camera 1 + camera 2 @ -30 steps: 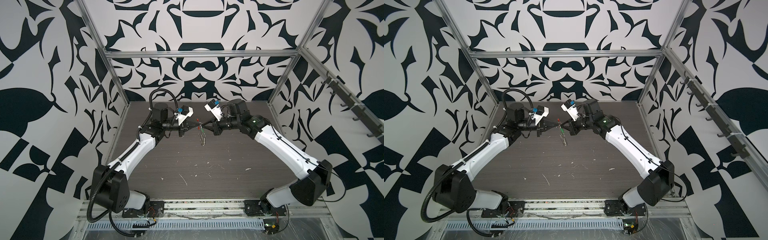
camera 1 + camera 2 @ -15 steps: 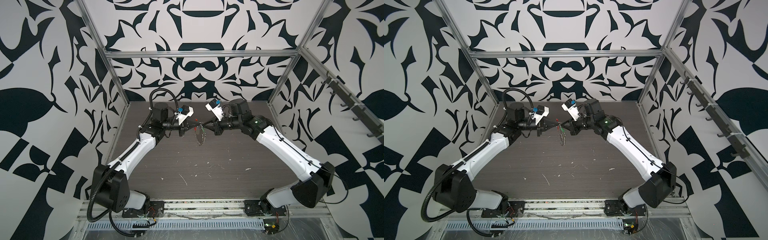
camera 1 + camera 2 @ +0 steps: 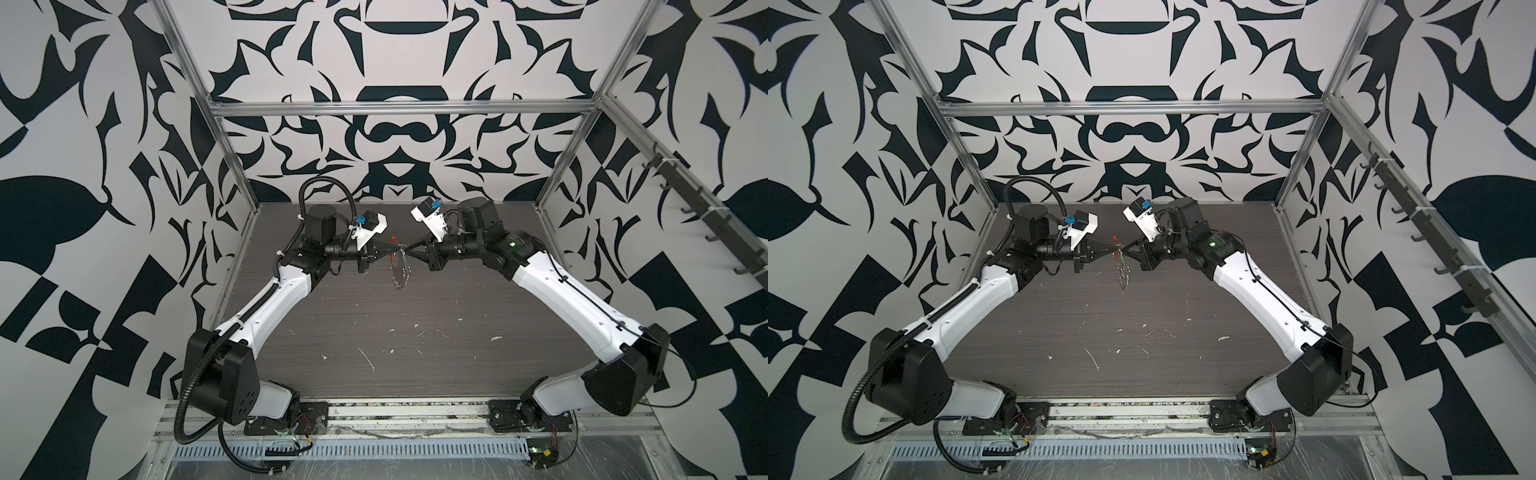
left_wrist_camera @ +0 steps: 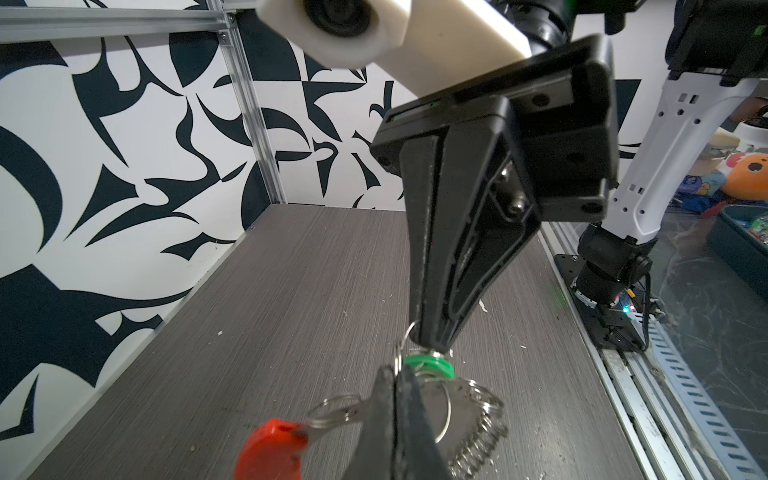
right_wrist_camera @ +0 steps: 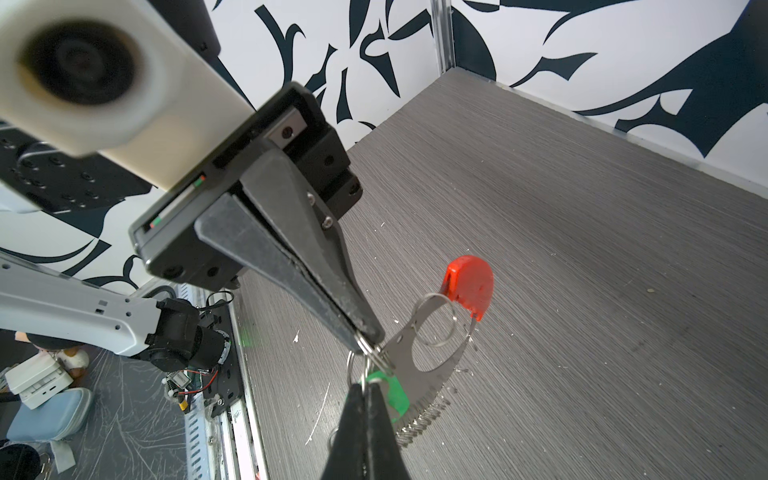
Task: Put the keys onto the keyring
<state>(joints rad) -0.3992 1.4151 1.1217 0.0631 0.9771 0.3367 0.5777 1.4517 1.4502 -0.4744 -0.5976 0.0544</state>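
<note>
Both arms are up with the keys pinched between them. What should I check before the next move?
1. Grip of the left gripper on a small ring of the keyring: ok.
2. Grip of the right gripper at the green tag: ok.
3. Keyring hangs clear of the table: ok.
4. Green tag's ring threaded onto the keyring: cannot tell.
5. The red tag hangs free of both grippers: ok.
</note>
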